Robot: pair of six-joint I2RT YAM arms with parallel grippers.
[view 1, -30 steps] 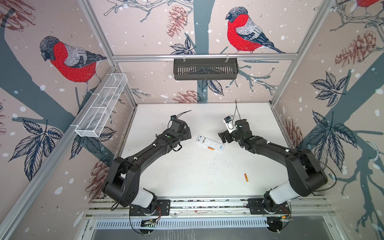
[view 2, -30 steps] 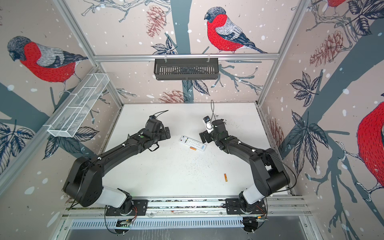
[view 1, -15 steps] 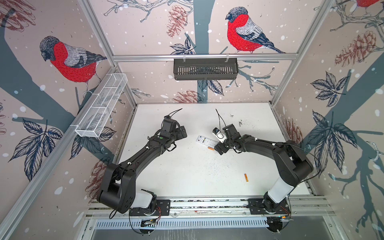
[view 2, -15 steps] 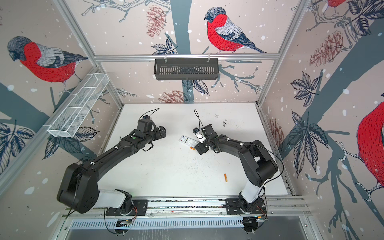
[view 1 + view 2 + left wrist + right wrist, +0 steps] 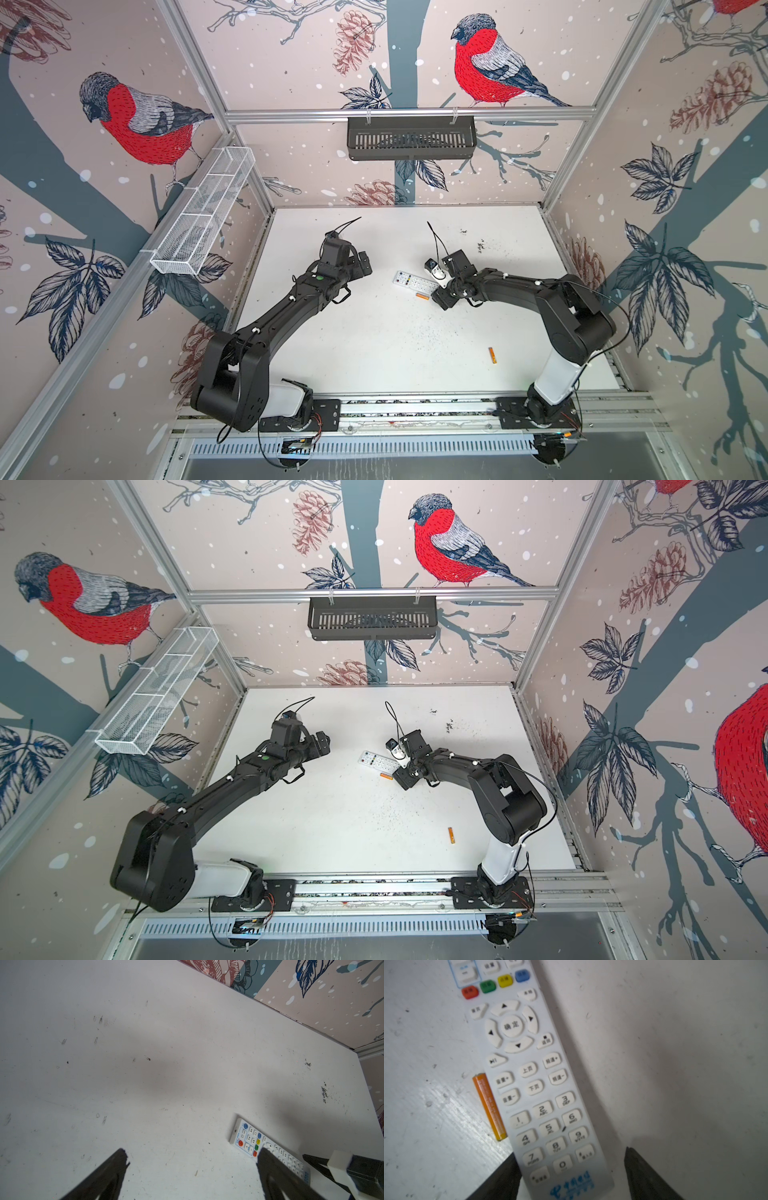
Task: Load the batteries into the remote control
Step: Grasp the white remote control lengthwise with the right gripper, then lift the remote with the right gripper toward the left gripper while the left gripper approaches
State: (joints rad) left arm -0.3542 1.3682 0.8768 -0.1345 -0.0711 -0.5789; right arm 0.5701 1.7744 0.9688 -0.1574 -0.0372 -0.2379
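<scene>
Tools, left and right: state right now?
Left tool: open, empty.
Right tool: open, straddling the remote control's logo end, not clamped.

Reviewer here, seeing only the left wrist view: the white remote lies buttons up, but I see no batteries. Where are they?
Observer: One slim orange cylindrical battery lies flat right beside the long edge of the long white plastic remote control.
Operator: The other one?
Observer: The second battery lies alone on the white table, nearer the right arm's base.
Operator: And the right gripper?
Observer: The right gripper straddles the remote's blue-logo end, jaws open on either side.
</scene>
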